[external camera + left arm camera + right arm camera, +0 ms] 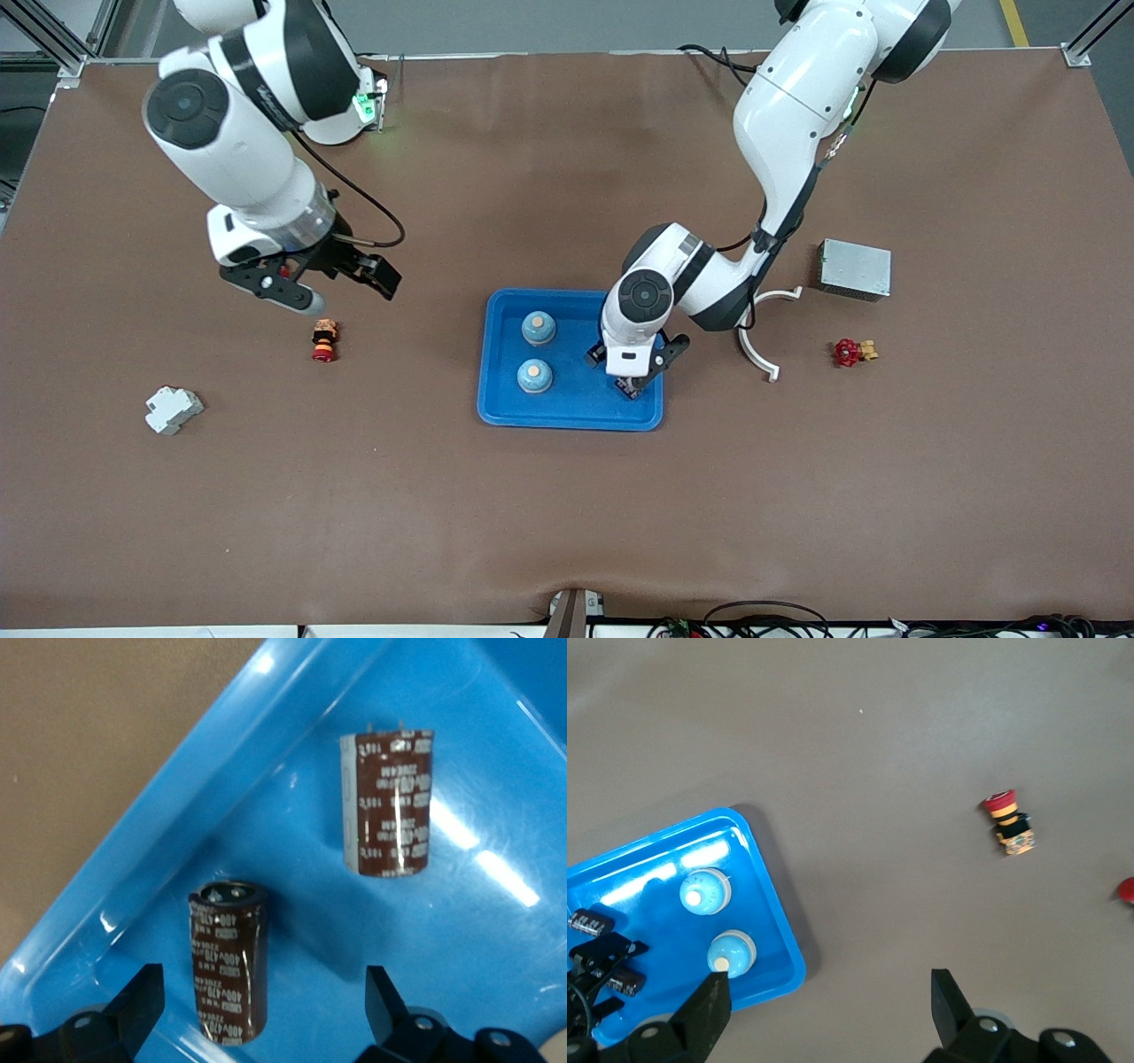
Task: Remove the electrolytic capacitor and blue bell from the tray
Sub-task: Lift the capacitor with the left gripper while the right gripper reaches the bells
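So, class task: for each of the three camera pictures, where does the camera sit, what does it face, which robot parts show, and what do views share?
Front view: high across the table, facing both arms; left end effector over the blue plastic tray, right end effector open above bare tabletop.
Left wrist view: on the left wrist, looking down at two brown cylindrical capacitors in the tray; open fingertips show.
Right wrist view: on the right wrist, looking down at the table; open fingertips show.
Shared: all three show the tray.

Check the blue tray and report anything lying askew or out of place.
Nothing stands out. In the blue tray, two bells sit upright toward the right arm's end. Two capacitors lie on their sides below the open left gripper, apart from each other. Nothing looks spilled or damaged.
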`<state>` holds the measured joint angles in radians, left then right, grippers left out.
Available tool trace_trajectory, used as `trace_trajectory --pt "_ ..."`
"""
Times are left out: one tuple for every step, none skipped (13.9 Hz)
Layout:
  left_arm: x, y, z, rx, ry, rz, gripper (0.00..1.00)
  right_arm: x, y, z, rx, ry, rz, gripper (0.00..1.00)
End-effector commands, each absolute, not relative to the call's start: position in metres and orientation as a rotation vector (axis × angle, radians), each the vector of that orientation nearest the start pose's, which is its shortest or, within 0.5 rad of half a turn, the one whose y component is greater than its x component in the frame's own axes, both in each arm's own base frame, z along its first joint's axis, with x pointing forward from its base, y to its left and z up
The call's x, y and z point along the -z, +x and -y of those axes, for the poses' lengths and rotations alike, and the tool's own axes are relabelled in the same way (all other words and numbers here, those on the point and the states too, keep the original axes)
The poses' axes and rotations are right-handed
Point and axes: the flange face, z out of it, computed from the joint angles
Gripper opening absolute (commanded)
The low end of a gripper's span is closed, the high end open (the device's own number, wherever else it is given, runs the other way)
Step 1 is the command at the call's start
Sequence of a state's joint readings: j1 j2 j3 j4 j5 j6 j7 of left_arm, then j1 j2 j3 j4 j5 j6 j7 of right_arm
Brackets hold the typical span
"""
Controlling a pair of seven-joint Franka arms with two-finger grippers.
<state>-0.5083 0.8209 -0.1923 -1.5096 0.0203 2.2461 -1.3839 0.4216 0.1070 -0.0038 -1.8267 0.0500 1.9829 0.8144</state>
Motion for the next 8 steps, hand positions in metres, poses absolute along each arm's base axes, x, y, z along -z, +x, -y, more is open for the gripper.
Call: trace_trajectory --pt "-0.176 0.552 0.435 -0.2 -2.908 1.129 0.61 -0.452 0.545 -0.273 0.016 -2.987 -0.717 1.0" --pt "-0.176 0.553 0.435 -0.2 -2.908 1.131 0.45 -0.442 0.545 -0.285 0.023 -2.98 -0.724 1.0" --pt "-0.177 0.553 0.435 -0.199 -2.909 1.132 0.3 -0.429 0.547 -0.295 0.035 -2.972 -0.738 1.0" --pt "-0.178 0.554 0.435 -0.196 -2.908 1.144 0.18 -0.417 0.549 -0.305 0.043 -2.966 -0.745 1.0" --pt "-0.181 0.555 0.436 -0.192 -2.9 1.172 0.07 -0.406 0.547 -0.319 0.041 -2.966 -0.742 1.0" --pt "-0.181 0.555 0.436 -0.19 -2.888 1.196 0.0 -0.394 0.551 -0.328 0.031 -2.971 -0.751 1.0" --pt "-0.182 0.558 0.434 -0.179 -2.883 1.211 0.0 -0.384 0.551 -0.338 0.021 -2.975 -0.765 1.0" --pt "-0.186 0.56 0.433 -0.173 -2.885 1.219 0.0 -0.373 0.551 -0.351 0.012 -2.981 -0.777 1.0"
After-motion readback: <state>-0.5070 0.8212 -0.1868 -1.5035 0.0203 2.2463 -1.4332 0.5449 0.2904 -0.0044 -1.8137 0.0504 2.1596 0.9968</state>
